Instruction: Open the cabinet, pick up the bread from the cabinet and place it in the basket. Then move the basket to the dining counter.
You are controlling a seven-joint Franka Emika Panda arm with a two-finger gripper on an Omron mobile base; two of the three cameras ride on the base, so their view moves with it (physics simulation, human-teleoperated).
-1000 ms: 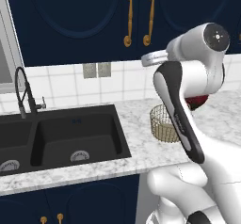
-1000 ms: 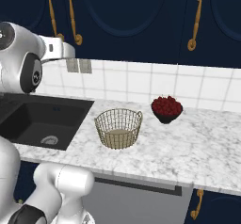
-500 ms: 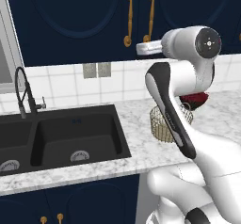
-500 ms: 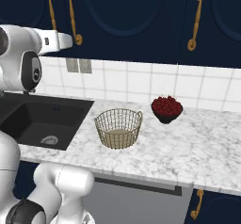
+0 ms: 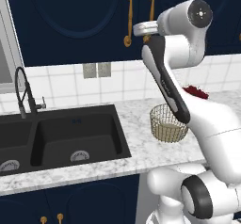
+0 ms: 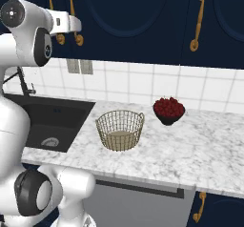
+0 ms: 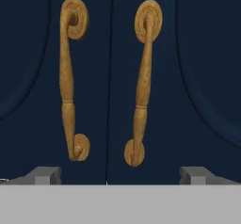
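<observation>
Still shut, the cabinet hides the bread. On the table waits the basket. With fingers spread wide facing two brass handles, they may catch both, or slip between.

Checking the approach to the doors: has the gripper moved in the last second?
Yes. In the left base view the gripper has swung left, toward the cabinet's brass handles.

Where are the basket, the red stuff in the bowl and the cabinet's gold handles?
basket (image 6: 120, 129), right base view, front mesh wall.
red stuff (image 6: 168, 107), right base view, top of the heap.
gold handles (image 7: 143, 83), hand view, middle of the right handle.
</observation>
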